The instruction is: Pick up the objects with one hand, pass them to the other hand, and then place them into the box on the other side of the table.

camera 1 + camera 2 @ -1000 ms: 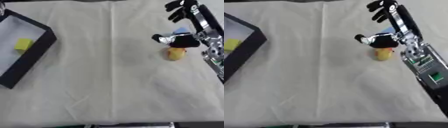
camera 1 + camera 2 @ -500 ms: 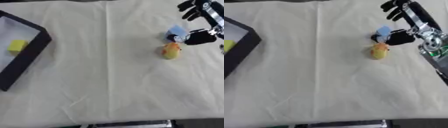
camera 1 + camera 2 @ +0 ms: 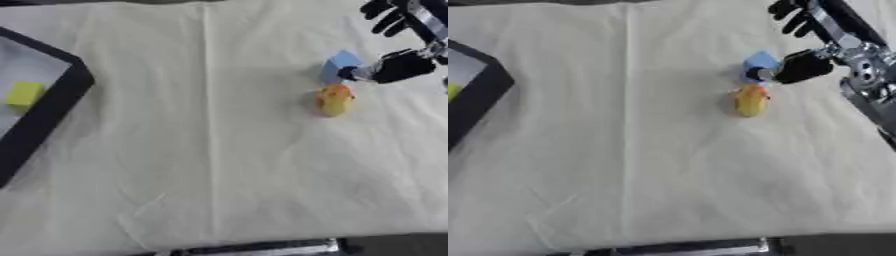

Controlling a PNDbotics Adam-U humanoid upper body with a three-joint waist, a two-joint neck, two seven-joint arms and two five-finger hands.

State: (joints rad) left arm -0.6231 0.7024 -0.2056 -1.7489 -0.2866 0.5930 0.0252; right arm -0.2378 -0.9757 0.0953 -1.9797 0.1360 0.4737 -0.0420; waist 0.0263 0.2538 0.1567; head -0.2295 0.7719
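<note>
The cream cloth-covered table (image 3: pixel 219 165) is mostly bare. On the far left sits the black-walled box (image 3: pixel 61 102), and a small yellow block (image 3: pixel 24 94) is already parked inside, so part of the job looks done. On the right, the black right hand (image 3: pixel 811 37) is seen with fingers spread up and thumb above a small pale blue block (image 3: pixel 758 63); nothing is gripped yet. Just below it lies a small yellow-orange rounded toy (image 3: pixel 751 100), untouched. Pick, handover and drop are still left for both.

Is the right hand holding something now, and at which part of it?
Nothing is clearly held. The right hand has its thumb tip in the air above the blue object; the yellow-orange object lies free.
</note>
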